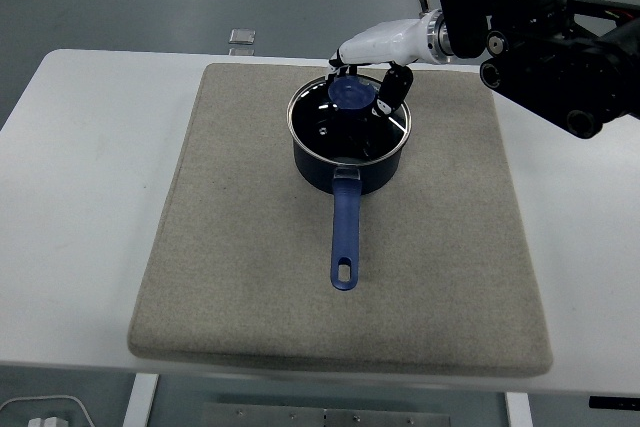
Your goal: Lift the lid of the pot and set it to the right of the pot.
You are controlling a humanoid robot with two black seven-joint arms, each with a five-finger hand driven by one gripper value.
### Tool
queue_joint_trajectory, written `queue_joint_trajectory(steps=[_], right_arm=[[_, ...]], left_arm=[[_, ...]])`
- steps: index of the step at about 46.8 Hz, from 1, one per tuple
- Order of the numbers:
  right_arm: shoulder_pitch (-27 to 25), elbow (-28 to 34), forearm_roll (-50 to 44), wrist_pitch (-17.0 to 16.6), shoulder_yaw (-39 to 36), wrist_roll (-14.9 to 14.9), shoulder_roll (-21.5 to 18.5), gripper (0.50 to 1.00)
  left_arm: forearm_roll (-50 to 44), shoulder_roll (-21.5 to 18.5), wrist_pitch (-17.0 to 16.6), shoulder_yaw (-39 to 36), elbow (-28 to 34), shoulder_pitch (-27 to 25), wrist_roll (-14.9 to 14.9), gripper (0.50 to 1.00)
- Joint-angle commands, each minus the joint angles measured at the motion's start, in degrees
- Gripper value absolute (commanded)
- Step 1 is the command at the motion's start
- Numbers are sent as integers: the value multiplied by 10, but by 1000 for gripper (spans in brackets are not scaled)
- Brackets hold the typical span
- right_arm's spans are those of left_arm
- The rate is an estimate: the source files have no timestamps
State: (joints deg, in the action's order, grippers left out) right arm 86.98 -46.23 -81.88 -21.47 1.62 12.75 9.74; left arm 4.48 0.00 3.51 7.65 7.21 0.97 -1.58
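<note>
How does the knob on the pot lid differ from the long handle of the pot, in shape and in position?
The knob is short and round; the handle is long and flat, with a hole at its end. The knob stands on the lid under the right hand; the handle points toward the table's near edge, untouched. Both are blue.

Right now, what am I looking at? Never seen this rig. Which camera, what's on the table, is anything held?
One picture, taken from a camera high on the robot, looking down over a white table. The black arm entering from the right ends in the right hand, white-shelled with dark fingers. The left arm is not in view. On the table lies a grey mat; on it stands a dark blue pot, its long handle pointing toward the camera. A glass lid with a blue knob sits on the pot. The hand's fingers curl around the knob; the lid looks not yet lifted.
</note>
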Motion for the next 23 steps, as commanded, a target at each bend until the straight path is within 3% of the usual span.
queue_joint_trajectory(steps=[1, 6, 23], right_arm=[[0, 0, 1, -1, -2, 0, 0, 744], [0, 0, 3, -11, -5, 1, -1, 723], [0, 0, 4, -14, -5, 1, -5, 725]], left_arm=[[0, 0, 0, 0, 0, 0, 0, 1000], [0, 0, 0, 0, 0, 0, 0, 1000], [0, 0, 0, 0, 0, 0, 0, 1000]])
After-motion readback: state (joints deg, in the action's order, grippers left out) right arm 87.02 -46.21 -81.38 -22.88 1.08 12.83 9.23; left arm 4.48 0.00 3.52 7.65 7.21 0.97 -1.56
